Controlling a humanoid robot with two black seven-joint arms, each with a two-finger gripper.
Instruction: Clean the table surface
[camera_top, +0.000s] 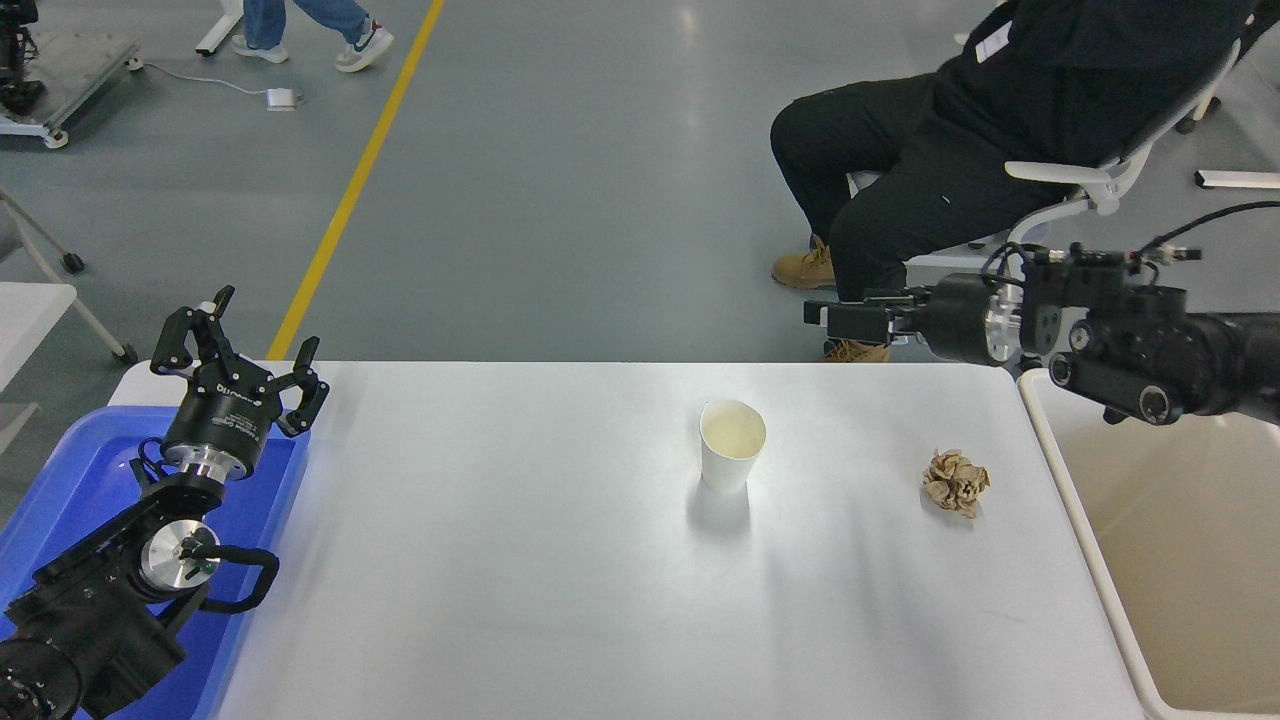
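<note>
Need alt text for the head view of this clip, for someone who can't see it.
A white table holds an upright white paper cup and, to its right, a crumpled brown paper ball. The right gripper reaches in level above the table's far right edge, holding nothing; the left gripper is parked open over a blue tray. A beige bin sits at right, and a seated person is beyond.

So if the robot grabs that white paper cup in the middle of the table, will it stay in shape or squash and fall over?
The paper cup looks thin-walled, and its rim is already slightly out of round, so a firm squeeze would probably dent it. It looks empty, so it is likely very light. Standing upright, taller than its narrow base, it could tip from a sideways nudge by the right gripper.
</note>
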